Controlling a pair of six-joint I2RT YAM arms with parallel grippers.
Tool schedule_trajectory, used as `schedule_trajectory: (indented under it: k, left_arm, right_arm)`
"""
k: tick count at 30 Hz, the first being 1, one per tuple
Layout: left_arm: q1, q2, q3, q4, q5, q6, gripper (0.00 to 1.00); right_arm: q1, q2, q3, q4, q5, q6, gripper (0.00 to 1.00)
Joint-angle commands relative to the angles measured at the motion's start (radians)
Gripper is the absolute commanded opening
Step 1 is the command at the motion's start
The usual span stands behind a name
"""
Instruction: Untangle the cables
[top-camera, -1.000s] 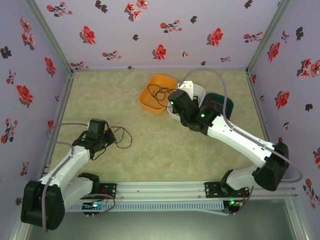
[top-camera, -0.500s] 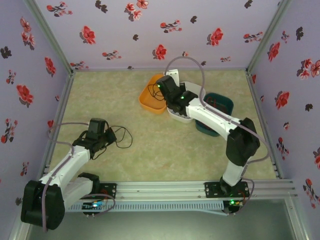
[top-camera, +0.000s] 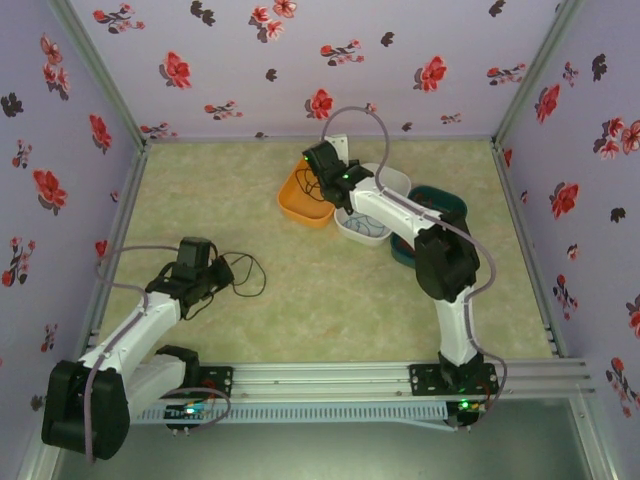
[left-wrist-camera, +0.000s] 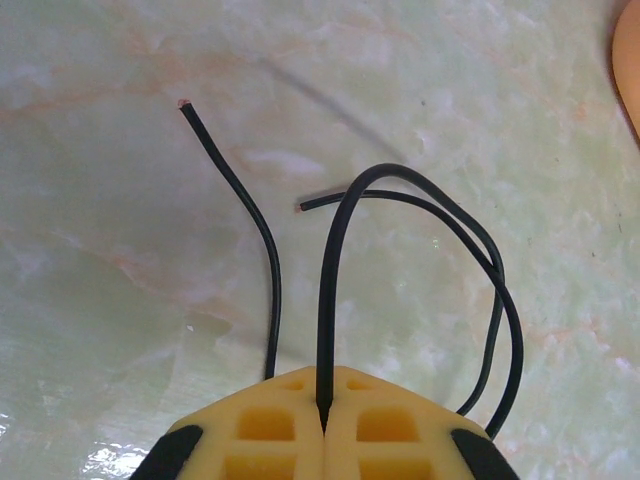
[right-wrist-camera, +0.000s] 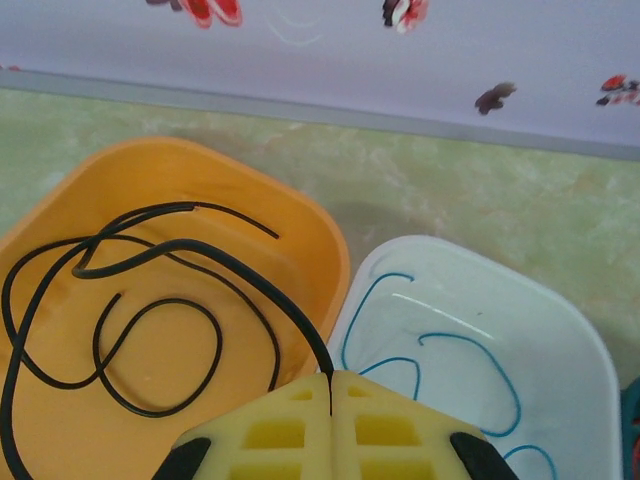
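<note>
With my left gripper (left-wrist-camera: 325, 410) low over the table (left-wrist-camera: 120, 200), its yellow pads are pressed together and clamped on the table-side black cable (left-wrist-camera: 325, 300); the strand comes straight out of the seam between the pads, rises away from me, then arcs over to the right and curls back down past the right pad; a second black strand runs beside that arc and ends in a cut tip just left of the pinched strand; a third strand leaves from under the left pad and bends up-left to a bare tip; I cannot tell if these are one cable or more; all of it lies loose on the table, apart from the trays; in the top view this bundle sits at the left of the table, right at my left gripper.

My right gripper (right-wrist-camera: 332, 385) hangs above the seam between the orange tray (right-wrist-camera: 300, 215) and the white tray (right-wrist-camera: 560, 310), near the back wall; its pads are together, pinching the tray-side black cable (right-wrist-camera: 230, 258); that strand leaves the pad seam and sweeps up-left into the orange tray, where the rest coils in overlapping loops on the tray floor; the blue cable (right-wrist-camera: 480, 345) lies in loose curves inside the white tray, just right of my pads, not touched; the two trays touch side by side; the teal tray (top-camera: 445, 200) sits just right of the white one; its contents are too small to tell.
</note>
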Motion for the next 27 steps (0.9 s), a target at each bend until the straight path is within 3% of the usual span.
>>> schedule_trajectory:
  k: [1,16,24,27]
  left_arm:
    - [0.005,0.012,0.002,0.012,0.021,0.024,0.0]
    - [0.006,0.015,-0.001,0.015,0.03,0.025,0.0]
    - [0.005,0.009,-0.003,0.019,0.037,0.028,0.0]
    - [0.005,0.002,0.001,0.016,0.04,0.031,0.0]
  right_arm:
    - [-0.007,0.046,0.053,-0.076,-0.044,0.075,0.0]
    - [-0.007,0.165,0.132,-0.132,-0.19,0.169,0.01]
    - [-0.008,0.205,0.162,-0.135,-0.24,0.154,0.1]
    - [-0.009,0.212,0.171,-0.138,-0.26,0.146,0.21]
